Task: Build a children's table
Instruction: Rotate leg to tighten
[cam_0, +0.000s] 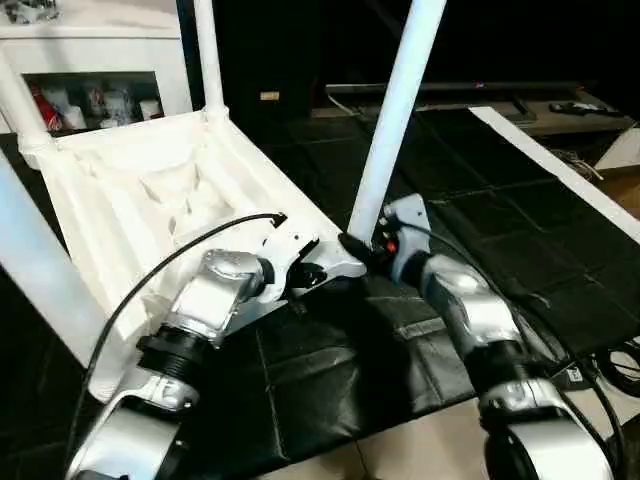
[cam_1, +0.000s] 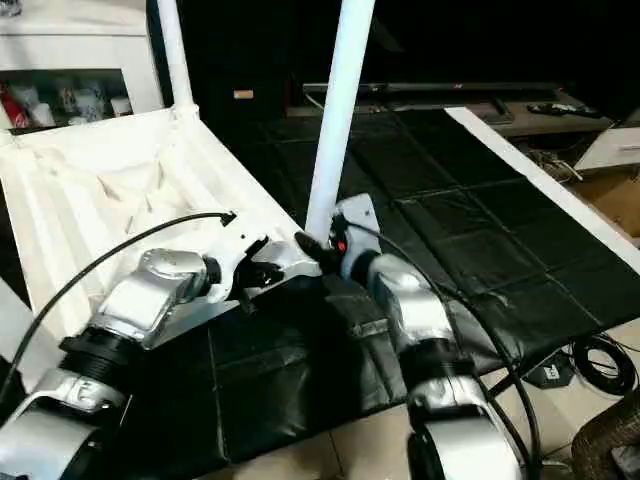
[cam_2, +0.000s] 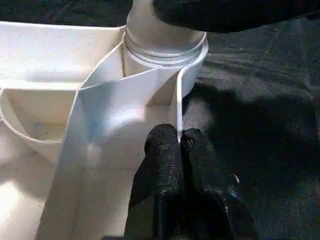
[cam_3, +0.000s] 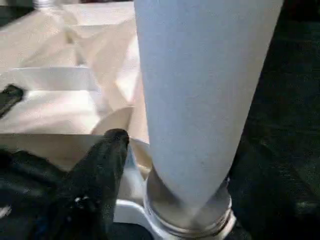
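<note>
The left end effector (cam_2: 179, 150) is sitting closed, its two black fingers pinching the thin side wall of the top (cam_0: 150, 200) just beside the near corner socket (cam_2: 192, 65). The right end effector (cam_0: 362, 248) is standing at the foot of the leg (cam_0: 398, 110) in that same socket; one of its fingers (cam_3: 107, 150) is showing just beside the leg's collar, but whether it is gripping or releasing the leg I cannot tell.

The top is lying upside down on the black-covered work table, its ribbed underside facing up and its near corner at the two end effectors. The leg at this corner is rising out of its socket, leaning a little, with its threaded collar still partly showing above the rim, so it probably needs more seating. Another leg (cam_0: 208, 55) is standing at the far corner and two more (cam_0: 40, 270) are showing at the left edge, so I judge the build is nearing its end; turning the table upright remains. Everything is plain white plastic.
</note>
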